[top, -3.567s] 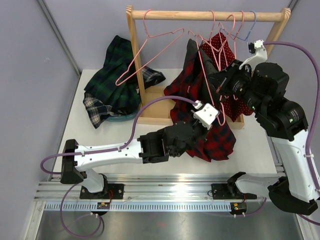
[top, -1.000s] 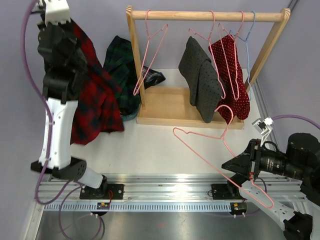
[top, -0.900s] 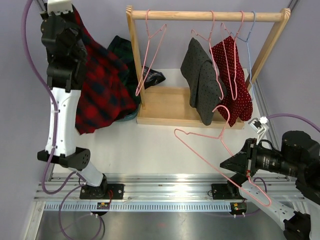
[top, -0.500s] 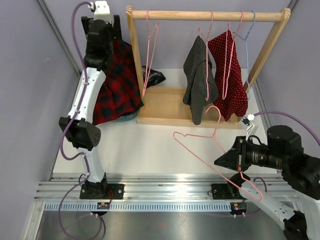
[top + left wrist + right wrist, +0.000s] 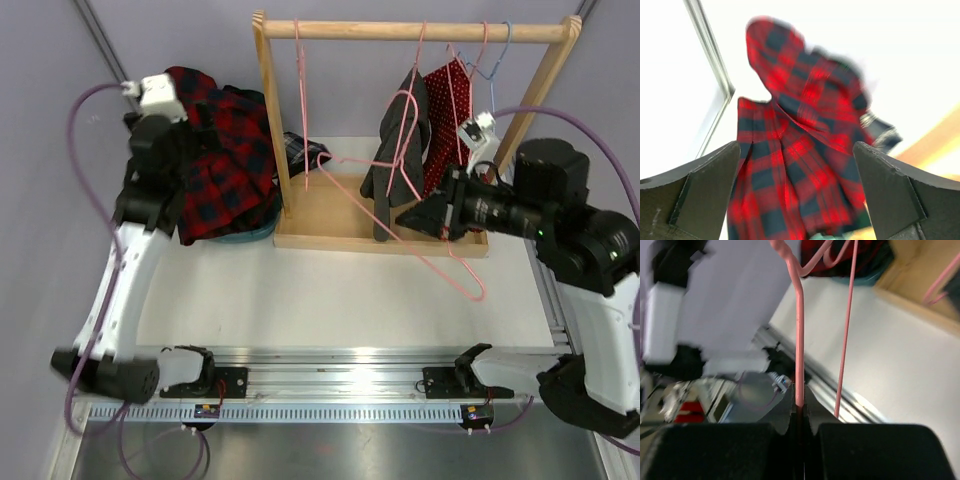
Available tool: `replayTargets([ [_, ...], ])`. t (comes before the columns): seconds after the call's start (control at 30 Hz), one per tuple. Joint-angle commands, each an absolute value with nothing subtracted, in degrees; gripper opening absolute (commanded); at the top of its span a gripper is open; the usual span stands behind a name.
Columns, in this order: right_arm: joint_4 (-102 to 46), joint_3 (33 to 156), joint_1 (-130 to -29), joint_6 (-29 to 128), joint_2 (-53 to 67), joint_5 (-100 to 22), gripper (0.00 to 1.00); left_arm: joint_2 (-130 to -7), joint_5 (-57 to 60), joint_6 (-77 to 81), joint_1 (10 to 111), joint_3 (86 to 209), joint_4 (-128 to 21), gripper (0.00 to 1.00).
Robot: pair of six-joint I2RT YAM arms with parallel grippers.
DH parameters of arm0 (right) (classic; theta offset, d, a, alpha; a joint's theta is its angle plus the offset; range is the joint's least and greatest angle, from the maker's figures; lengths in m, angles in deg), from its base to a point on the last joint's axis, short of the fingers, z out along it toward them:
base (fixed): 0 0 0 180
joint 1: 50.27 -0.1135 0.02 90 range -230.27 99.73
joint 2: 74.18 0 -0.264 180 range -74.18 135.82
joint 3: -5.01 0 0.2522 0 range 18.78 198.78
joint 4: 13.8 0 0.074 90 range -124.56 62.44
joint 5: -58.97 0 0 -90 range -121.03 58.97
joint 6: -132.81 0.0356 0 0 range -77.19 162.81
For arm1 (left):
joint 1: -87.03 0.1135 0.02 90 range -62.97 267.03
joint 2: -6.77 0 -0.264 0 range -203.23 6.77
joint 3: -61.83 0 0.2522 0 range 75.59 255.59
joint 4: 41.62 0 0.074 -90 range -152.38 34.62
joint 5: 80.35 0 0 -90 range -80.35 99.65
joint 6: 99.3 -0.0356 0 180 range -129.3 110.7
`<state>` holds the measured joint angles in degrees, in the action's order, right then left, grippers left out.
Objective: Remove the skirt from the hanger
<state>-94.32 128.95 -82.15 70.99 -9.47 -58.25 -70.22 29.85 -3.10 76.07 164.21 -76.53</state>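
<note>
We see a white table [image 5: 300,290] from above, with a wooden clothes rack [image 5: 415,31] standing at its far side and 2 robot arms reaching up from the near edge. The red and black plaid skirt [image 5: 222,150] lies off any hanger, heaped at the back left of the table, just left of the rack's left post. It rests on top of other clothing and a teal basin [image 5: 248,236]. The left gripper [image 5: 796,150] is raised beside the skirt's left edge. In its own blurred wrist view, its 2 dark fingers [image 5: 705,200] stand wide apart at the lower corners, with the skirt filling the space beyond them. Nothing is caught between them, and we cannot tell whether they touch the cloth. The right gripper [image 5: 799,415] hangs in front of the rack's wooden base, pointing left. Its wrist view shows the jaws closed tightly on a pink wire hanger [image 5: 799,340], which carries no garment. From above, that hanger slants from near the middle of the rack down toward the right front of the table. On the rail hang a dark grey garment [image 5: 395,175] and, just to its right, a red dotted garment [image 5: 445,110], each on a thin wire hanger.
</note>
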Motion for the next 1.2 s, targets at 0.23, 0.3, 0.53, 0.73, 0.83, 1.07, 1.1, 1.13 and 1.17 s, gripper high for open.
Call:
replayTargets([
  [0.23, -93.7, 151.6, -82.0, 63.4, 12.6, -28.5, 0.0, -36.3, 19.8, 5.4, 72.3, 142.2, -85.2, 0.99],
  [0.3, -91.1, 151.7, -82.0, 63.1, 14.1, -25.8, 0.0, -32.3, 18.6, 6.4, 71.5, 137.9, -87.0, 0.99],
  [0.53, -80.3, 153.9, -82.0, 64.5, 21.7, -25.5, 0.0, -22.3, 15.6, 5.3, 70.8, 126.5, -89.6, 0.99],
  [0.73, -75.2, 155.2, -82.0, 66.7, 25.0, -22.8, 0.0, -17.8, 17.6, 4.0, 70.8, 121.0, -89.4, 0.99],
  [0.83, -74.7, 157.2, -82.0, 67.4, 27.9, -21.8, 0.0, -17.0, 17.4, 3.8, 70.8, 119.2, -89.3, 0.99],
  [1.07, -73.2, 157.9, -82.0, 70.0, 30.4, -22.3, 0.0, -16.4, 17.6, 3.9, 70.8, 118.9, -89.3, 0.99],
  [1.1, -73.3, 158.0, -82.0, 70.1, 30.8, -22.7, 0.0, -16.6, 17.6, 3.9, 70.8, 118.9, -89.4, 0.99],
  [1.13, -74.0, 158.0, -82.0, 70.1, 31.3, -23.2, 0.0, -16.7, 17.8, 4.0, 70.7, 118.9, -89.5, 0.99],
  [1.17, -74.4, 158.1, -82.0, 70.1, 31.5, -24.1, 0.0, -16.6, 17.7, 4.0, 70.8, 118.9, -89.5, 0.99],
])
